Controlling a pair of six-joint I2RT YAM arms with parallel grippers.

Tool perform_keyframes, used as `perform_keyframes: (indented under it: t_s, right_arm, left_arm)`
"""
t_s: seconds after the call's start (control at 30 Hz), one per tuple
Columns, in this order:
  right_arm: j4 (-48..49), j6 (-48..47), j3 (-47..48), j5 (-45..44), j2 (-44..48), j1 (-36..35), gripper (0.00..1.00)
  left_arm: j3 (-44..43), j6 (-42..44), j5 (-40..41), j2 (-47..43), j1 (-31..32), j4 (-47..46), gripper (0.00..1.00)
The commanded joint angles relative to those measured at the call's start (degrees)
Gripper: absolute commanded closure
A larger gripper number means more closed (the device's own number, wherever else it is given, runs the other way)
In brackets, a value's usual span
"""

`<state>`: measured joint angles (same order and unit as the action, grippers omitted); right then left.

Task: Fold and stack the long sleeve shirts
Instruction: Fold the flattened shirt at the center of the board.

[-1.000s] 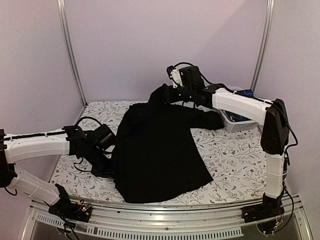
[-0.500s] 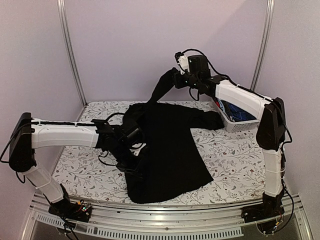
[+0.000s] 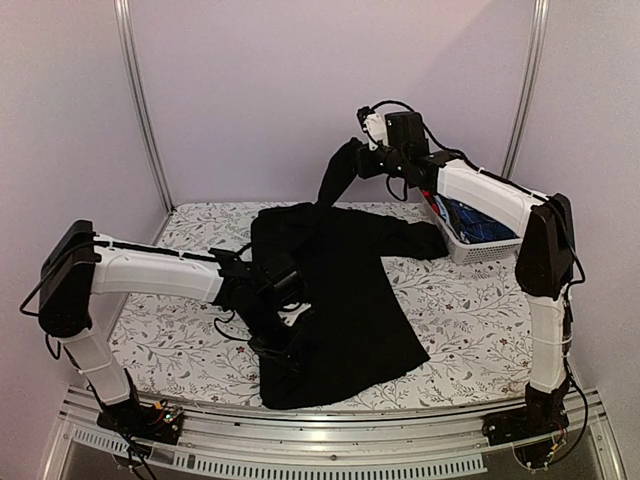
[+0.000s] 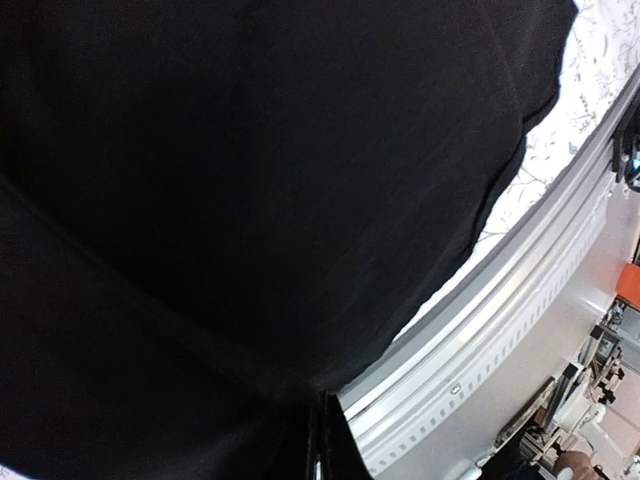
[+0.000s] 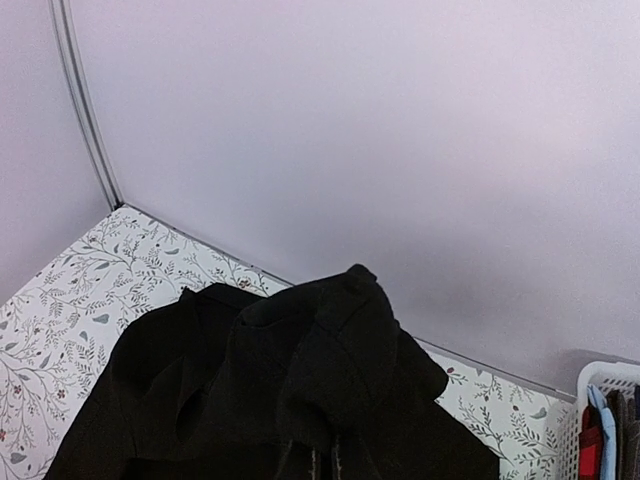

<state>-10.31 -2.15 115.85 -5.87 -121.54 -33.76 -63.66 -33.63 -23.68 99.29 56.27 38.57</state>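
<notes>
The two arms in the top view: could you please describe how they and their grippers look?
The left arm and right arm have white tubular shells with black joint housings. Loose black cables loop near each wrist. The left gripper and right gripper are black, and a white block sits above the right one.

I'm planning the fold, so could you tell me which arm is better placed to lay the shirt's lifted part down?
Probably the right: the right gripper is shut on the raised part of the black shirt, high at the far side. The left gripper is low, clamped on its near edge.
</notes>
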Motion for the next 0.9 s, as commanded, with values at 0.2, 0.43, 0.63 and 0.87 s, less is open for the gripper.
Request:
perform_keyframes:
  t_s: [0.2,0.43,0.63,0.87]
  right_arm:
    - [-2.0,4.8,-6.2,7.3,4.5,-0.7,1.00]
    - [-4.6,5.3,-6.1,7.7,6.1,-1.1,1.00]
    - [-9.9,11.4,-6.6,9.8,7.6,-1.4,1.00]
    - [-9.6,18.9,-14.0,18.2,11.4,-3.3,1.00]
  left_arm:
    - [2.4,-0.7,-1.2,-3.0,0.7,-1.0,0.87]
    - [-2.5,-2.2,2.9,-6.5,-1.6,-0.2,0.63]
    - [-4.5,-7.1,11.3,-10.4,-12.2,-4.4,0.65]
    - [-9.9,-8.6,19.0,-4.0,-23.1,-15.5,0.71]
